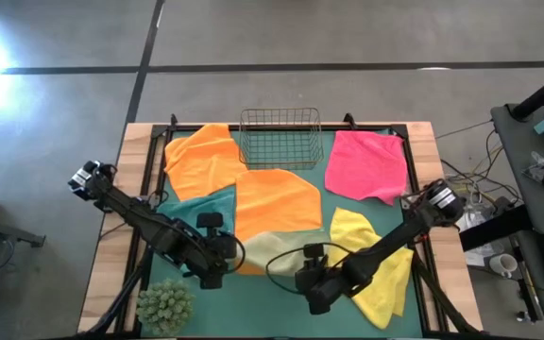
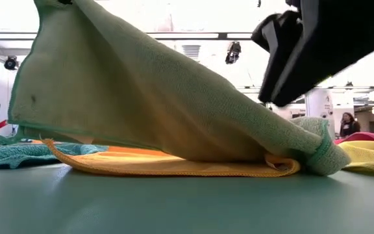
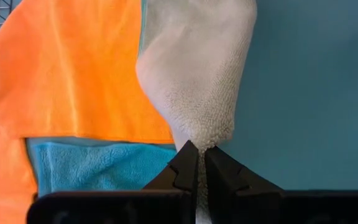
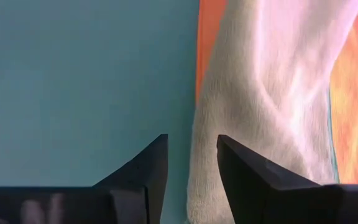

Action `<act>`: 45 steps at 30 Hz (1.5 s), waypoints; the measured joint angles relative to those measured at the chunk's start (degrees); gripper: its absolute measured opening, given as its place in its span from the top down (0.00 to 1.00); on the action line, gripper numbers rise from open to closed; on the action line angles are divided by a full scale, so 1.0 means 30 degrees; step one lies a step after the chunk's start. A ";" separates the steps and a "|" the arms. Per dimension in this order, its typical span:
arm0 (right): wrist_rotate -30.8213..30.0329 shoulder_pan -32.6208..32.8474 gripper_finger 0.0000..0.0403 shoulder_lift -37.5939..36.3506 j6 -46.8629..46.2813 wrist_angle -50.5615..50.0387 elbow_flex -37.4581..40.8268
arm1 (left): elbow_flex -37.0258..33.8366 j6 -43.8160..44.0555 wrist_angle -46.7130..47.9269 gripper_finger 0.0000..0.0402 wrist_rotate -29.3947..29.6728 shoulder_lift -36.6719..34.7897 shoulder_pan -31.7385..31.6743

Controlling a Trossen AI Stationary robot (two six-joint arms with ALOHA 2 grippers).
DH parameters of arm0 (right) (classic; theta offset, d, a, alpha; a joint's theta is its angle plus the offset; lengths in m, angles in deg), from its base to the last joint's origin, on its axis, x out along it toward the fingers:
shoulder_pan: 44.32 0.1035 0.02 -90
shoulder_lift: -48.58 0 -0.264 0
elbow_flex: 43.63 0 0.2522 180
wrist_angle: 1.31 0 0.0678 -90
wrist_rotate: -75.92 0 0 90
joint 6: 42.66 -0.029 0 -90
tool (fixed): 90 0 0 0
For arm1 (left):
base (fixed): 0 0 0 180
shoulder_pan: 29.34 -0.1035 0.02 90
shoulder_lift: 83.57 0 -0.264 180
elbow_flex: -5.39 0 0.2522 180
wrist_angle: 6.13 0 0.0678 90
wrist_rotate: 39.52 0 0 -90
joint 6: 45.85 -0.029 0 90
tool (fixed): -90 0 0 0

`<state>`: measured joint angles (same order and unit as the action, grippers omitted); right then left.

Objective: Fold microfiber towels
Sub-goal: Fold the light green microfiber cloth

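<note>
The pale olive-green towel (image 1: 274, 250) is lifted at one corner and slopes down from the upper left of the low view (image 2: 141, 91). Its bunched low end (image 2: 320, 155) rests on an orange towel (image 2: 174, 166) and the table. My left gripper (image 3: 197, 155) is shut on the raised corner. My right gripper (image 4: 192, 165) is open and hangs above the towel's low end (image 2: 284, 58), with the towel's edge (image 4: 229, 112) showing past its fingers, apart from it in the low view. A second orange (image 1: 204, 156), pink (image 1: 366, 165), yellow (image 1: 378, 269) and teal towel (image 1: 201, 208) lie flat. My left gripper pinches a corner of the olive-green towel (image 3: 199, 140) between its two fingers, slanting down from above. The corner is lifted clear of the table. From the fingers the cloth widens and runs down, fairly taut, to its far part, which lies on the orange towel (image 3: 79, 74).
A wire basket (image 1: 281, 137) stands at the table's far edge, between an orange towel and the pink one. A green spiky plant ball (image 1: 166, 304) sits at the near left corner. Bare teal table surface (image 2: 174, 201) lies in front of the lifted towel.
</note>
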<state>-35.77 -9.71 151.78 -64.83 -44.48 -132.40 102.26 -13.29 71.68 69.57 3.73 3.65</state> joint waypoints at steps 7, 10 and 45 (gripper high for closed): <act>-0.0647 0.0000 0.72 0.0617 -0.1359 -0.0600 -0.0019 | 0.0000 -0.0132 0.0157 1.00 -0.0036 -0.0160 0.0000; -0.0968 0.0000 0.73 0.0904 -0.1665 -0.0700 -0.0019 | -0.0005 -0.0141 0.0387 1.00 -0.0044 -0.0288 0.0000; -0.3080 0.0080 0.98 -0.1662 -0.4427 -1.0321 -0.6998 | 0.7140 -0.4004 0.4434 1.00 0.0393 -0.0544 0.0018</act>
<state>-45.01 -9.47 146.79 -78.12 -75.45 -153.39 123.68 -25.30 84.98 70.75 2.10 3.71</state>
